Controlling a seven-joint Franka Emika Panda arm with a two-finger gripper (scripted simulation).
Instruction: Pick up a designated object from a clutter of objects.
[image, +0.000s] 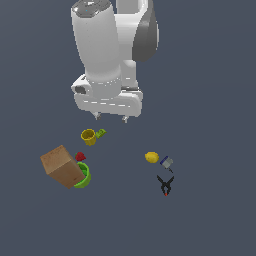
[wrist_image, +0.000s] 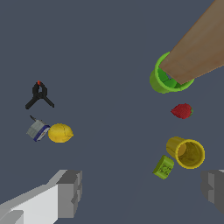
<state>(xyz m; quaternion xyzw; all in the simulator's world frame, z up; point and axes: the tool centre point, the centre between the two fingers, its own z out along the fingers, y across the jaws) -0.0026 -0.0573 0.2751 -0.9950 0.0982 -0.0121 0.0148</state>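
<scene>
Taking the yellow cup (image: 89, 136) as the landmark and reading the exterior view from its left: the brown box (image: 61, 166) lies well off to the cup's lower left, leaning over the lime-green bowl (image: 83, 176), with the red piece (image: 80, 157) between box and cup. The cup stands upright on the dark bench (image: 210, 100), and the tiny bright-green block (image: 101, 133) sits touching or just beside it, on the exterior view's right of the cup. Above that pair hangs the hand (image: 111, 118), its two fingertips spread apart with nothing between them, hovering clear of the bench. The relation the next move turns on, as I judge it: the block lies below the hand and slightly toward the cup's side of it, nearer the fingertip on the exterior view's left than the other. In the wrist view the block (wrist_image: 163, 167) shows between the two open fingers (wrist_image: 70, 194), much closer to the one on that view's right, with the cup (wrist_image: 187, 152) just beyond it. So the hand likely needs a small shift toward the cup before it descends, and the cup's closeness leaves little room for a finger on that side. Well apart from the cup, further to the exterior view's right, lie the yellow lemon (image: 152, 157), the grey-blue item (image: 167, 162) and the black clamp (image: 165, 185).
</scene>
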